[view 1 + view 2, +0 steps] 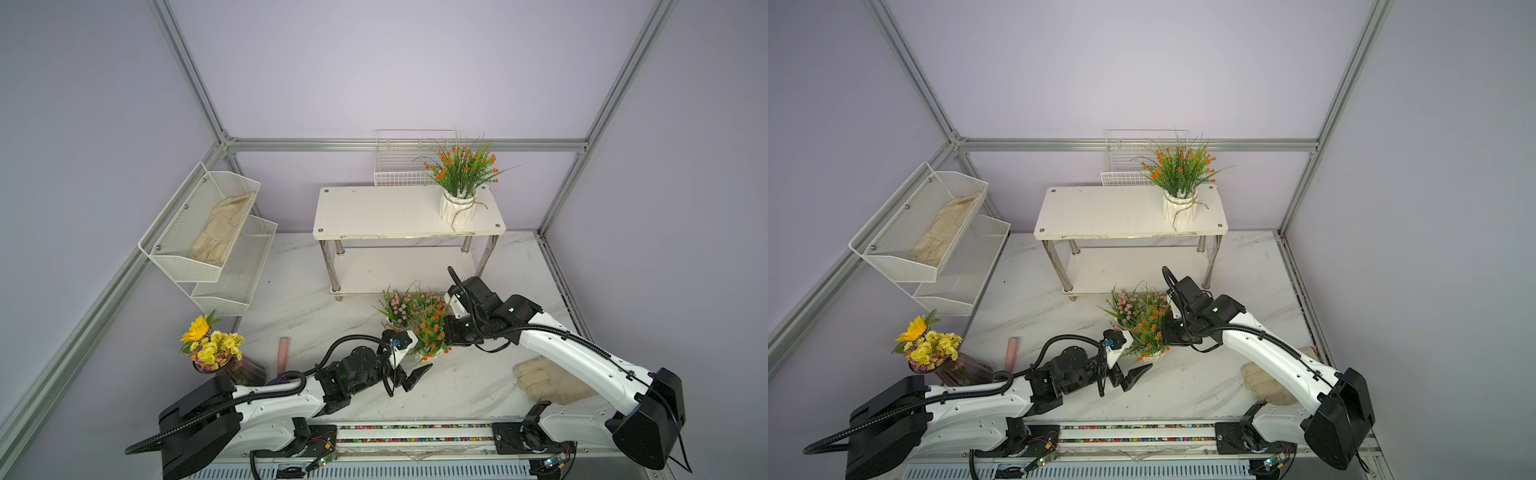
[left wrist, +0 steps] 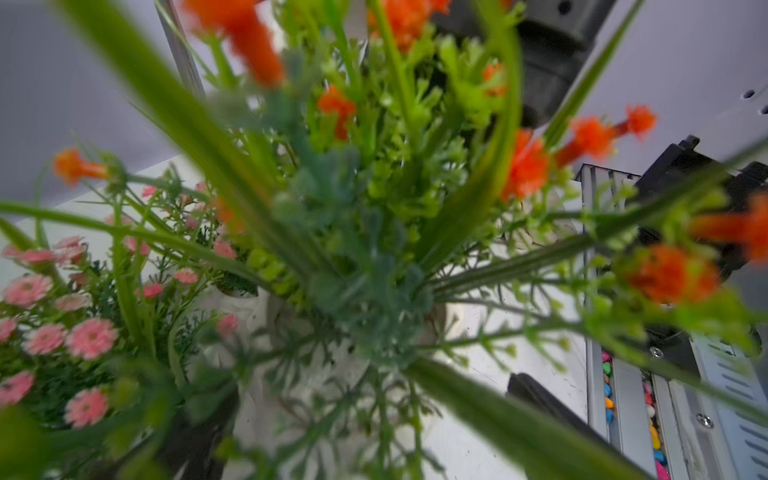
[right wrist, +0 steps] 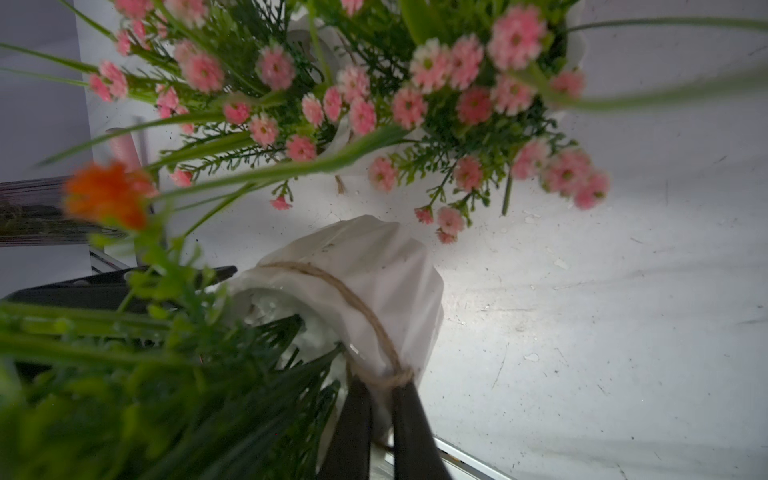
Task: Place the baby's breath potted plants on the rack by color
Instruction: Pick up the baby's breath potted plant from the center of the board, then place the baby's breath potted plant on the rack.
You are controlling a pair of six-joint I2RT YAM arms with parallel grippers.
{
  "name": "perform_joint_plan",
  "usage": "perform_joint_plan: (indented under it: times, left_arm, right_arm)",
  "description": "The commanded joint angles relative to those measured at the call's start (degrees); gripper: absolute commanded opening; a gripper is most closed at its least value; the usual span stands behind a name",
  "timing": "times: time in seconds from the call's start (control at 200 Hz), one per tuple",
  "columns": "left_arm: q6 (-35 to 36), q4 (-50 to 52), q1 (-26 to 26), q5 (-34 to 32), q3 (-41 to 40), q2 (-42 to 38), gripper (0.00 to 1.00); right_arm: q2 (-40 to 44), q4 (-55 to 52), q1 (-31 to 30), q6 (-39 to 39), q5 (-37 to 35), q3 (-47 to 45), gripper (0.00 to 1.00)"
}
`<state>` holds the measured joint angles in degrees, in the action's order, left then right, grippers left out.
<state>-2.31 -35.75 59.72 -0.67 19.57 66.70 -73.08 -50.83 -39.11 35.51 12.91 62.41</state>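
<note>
The rack [image 1: 374, 214] stands at the back, and one orange baby's breath potted plant [image 1: 459, 178] sits at the right end of its top shelf. On the table in front, a second orange plant [image 1: 430, 330] stands among pink-flowered sprays [image 1: 397, 307]. I cannot tell how many pink pots there are. My right gripper [image 3: 380, 384] is shut on the rim of this orange plant's white pot [image 3: 365, 282], at the twine knot. Foliage hides its fingertips in both top views. My left gripper [image 1: 415, 374] is open just in front of the same plant, with nothing between its fingers.
White mesh tiered bins [image 1: 208, 232] holding a beige cloth hang at the left. A wire basket [image 1: 395, 166] sits behind the rack. A sunflower vase [image 1: 216, 349] and a pink-handled tool [image 1: 283, 349] lie front left. A beige glove [image 1: 548, 382] lies under my right arm.
</note>
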Motion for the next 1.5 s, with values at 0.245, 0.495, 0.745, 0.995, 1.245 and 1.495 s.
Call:
perform_joint_plan:
  times: [0.245, 0.495, 0.745, 0.995, 1.245, 1.495]
  left_arm:
    - [1.0, -8.3, 0.2, 1.9, 3.9, 3.0, 1.00]
    - [0.0, -8.5, 0.2, 1.1, 5.1, 6.0, 1.00]
    - [-0.8, -10.4, 0.1, 0.7, 5.3, 8.0, 1.00]
    - [-1.4, -10.8, 0.1, 0.5, 5.3, 8.3, 0.95]
    - [-1.7, -10.3, 0.1, 1.5, 5.3, 8.1, 0.65]
    - [-2.1, -9.8, 0.1, 2.1, 5.3, 7.9, 0.51]
  right_arm:
    - [3.4, 3.6, 0.2, 0.0, 3.3, 0.0, 0.02]
    - [3.6, 4.8, 0.2, 0.0, 4.3, 0.2, 0.02]
    - [4.1, 5.3, 0.2, -0.2, 5.1, -0.5, 0.02]
    - [4.8, 5.8, 0.2, -0.1, 5.8, -1.0, 0.02]
    - [4.8, 6.1, 0.2, -0.1, 5.9, -1.3, 0.02]
    - [5.1, 6.7, 0.2, 0.0, 6.3, -1.7, 0.02]
